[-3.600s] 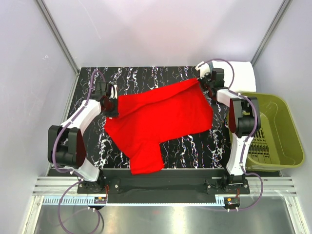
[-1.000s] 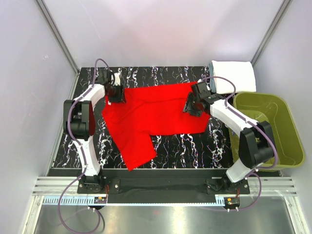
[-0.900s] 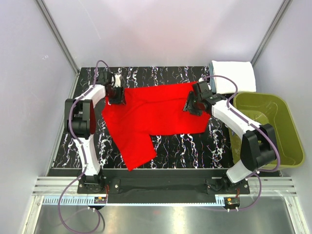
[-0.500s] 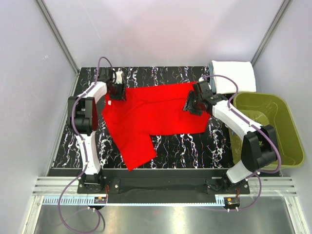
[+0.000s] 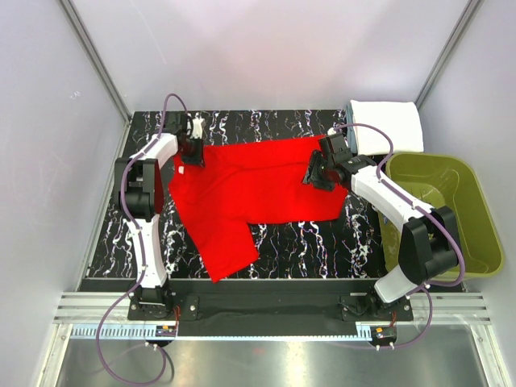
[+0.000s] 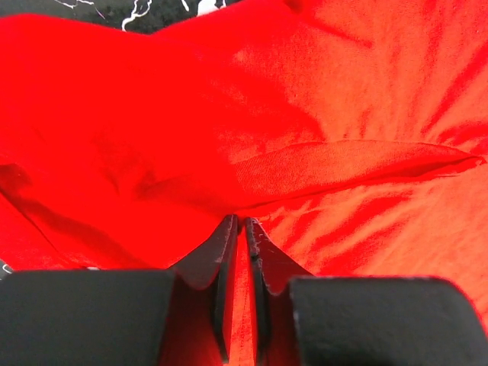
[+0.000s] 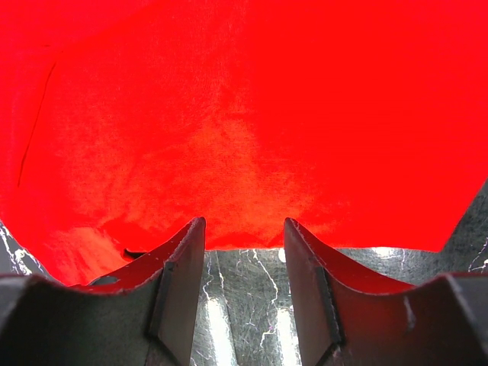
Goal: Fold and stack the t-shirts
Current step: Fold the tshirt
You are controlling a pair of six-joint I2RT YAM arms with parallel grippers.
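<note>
Pinching red t-shirt [image 5: 258,181], left hand [image 6: 241,223] outstretched; right hand [image 7: 244,223] spread at edge.

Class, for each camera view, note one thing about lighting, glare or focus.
Top external: even light, sheen on the near metal rail. Left wrist: red t-shirt oversaturated, folds shown by shadow. Right wrist: glare streaks on the table inside the right gripper.

Left gripper [image 6: 239,223]: nearly closed and pinching a raised fold of the red t-shirt [image 6: 343,91]. Rumpled cloth is covering almost everything; a sliver of marbled tabletop [image 6: 114,6] is showing beyond it.
</note>
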